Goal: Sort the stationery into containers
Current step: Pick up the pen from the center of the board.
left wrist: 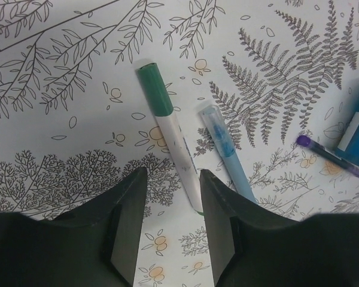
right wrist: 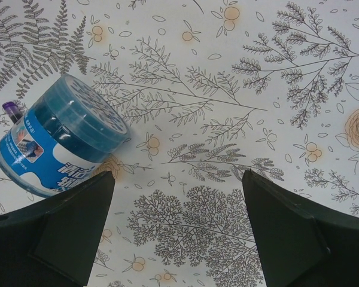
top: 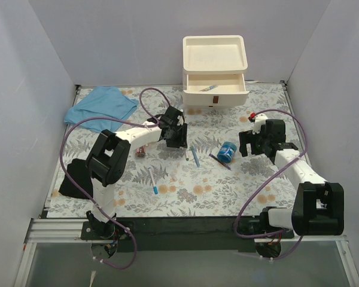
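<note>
Left gripper [left wrist: 173, 185] hangs slack, jaws straddling the tail of the green-capped pen [left wrist: 169, 131] without pinching; right gripper [right wrist: 176, 179] gapes wide, blue lidded jar [right wrist: 60, 143] beside its left finger.

Here's the left arm [top: 134, 136]: white tubular links between chunky black joint housings. The right arm [top: 299, 170] is its twin. A purple cable [top: 61, 154] loops loosely off each one. Up close, the left claw [left wrist: 172, 174] shows two matte, near-black wedge fingers [left wrist: 128, 227], and the right claw [right wrist: 176, 176] has the same dark, angular pair.
</note>
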Robot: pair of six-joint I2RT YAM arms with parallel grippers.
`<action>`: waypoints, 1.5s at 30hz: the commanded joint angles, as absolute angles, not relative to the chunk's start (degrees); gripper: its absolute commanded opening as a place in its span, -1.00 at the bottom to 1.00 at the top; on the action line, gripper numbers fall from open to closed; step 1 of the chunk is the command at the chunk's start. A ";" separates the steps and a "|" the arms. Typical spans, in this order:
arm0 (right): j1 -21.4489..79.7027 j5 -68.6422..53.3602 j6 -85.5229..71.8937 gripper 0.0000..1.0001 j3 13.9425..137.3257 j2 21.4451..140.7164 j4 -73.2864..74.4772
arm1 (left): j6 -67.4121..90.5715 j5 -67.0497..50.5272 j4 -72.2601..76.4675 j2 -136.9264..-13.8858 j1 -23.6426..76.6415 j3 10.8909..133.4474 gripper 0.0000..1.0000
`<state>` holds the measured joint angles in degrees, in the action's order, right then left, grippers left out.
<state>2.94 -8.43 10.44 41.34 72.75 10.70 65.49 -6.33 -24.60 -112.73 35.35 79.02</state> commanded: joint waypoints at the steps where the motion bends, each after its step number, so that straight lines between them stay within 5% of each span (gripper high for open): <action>1: 1.41 -9.67 9.06 0.95 41.13 73.13 7.74 | 66.01 -4.66 -25.66 -113.81 35.16 82.52 -0.18; 29: -1.58 -10.11 9.75 0.95 40.87 72.25 8.35 | 61.35 2.72 -27.95 -115.76 36.39 76.92 -0.32; 40: -1.76 -10.20 11.42 0.94 42.44 73.47 9.05 | 55.82 -3.85 -27.42 -113.90 36.39 75.32 -0.56; 45: -1.76 -9.40 12.48 0.94 44.91 73.92 9.84 | 53.35 -4.57 -29.18 -114.61 36.30 76.82 -1.00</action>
<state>-1.43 -9.37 10.94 40.88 73.65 9.93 56.88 -2.68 -23.16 -113.80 36.12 76.99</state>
